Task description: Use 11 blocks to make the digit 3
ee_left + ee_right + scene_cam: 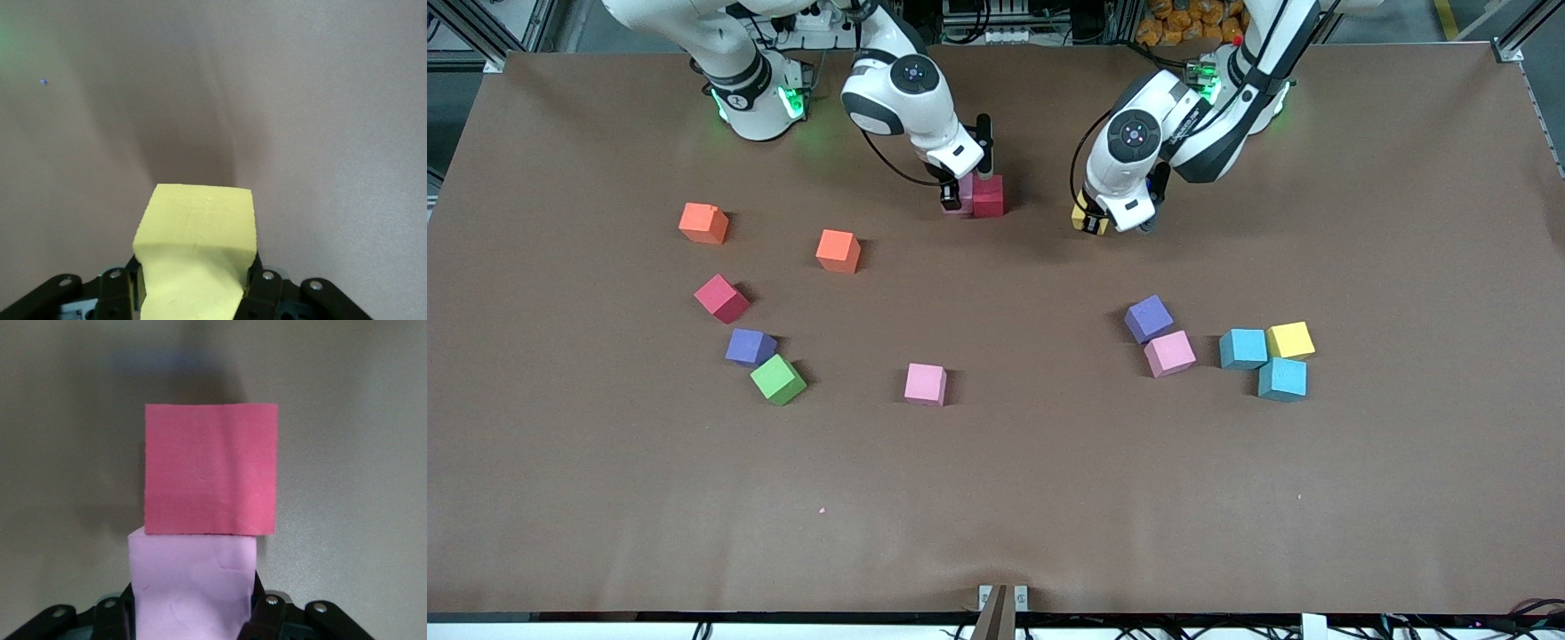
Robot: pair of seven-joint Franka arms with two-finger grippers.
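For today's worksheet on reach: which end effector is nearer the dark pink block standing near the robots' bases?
Right. The right end effector holds a light pink block right beside the dark pink block. The left end effector holds a yellow block over bare table, farther away.

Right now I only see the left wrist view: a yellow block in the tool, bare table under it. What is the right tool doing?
Observer: The right tool is shut on a pink block.
Operator: Anything next to it?
Observer: Yes, a red block sits on the table, and the pink one touches its side.
Operator: Where is my yellow block from there?
Observer: The yellow block is apart from that pair, over bare table toward the left arm's end.
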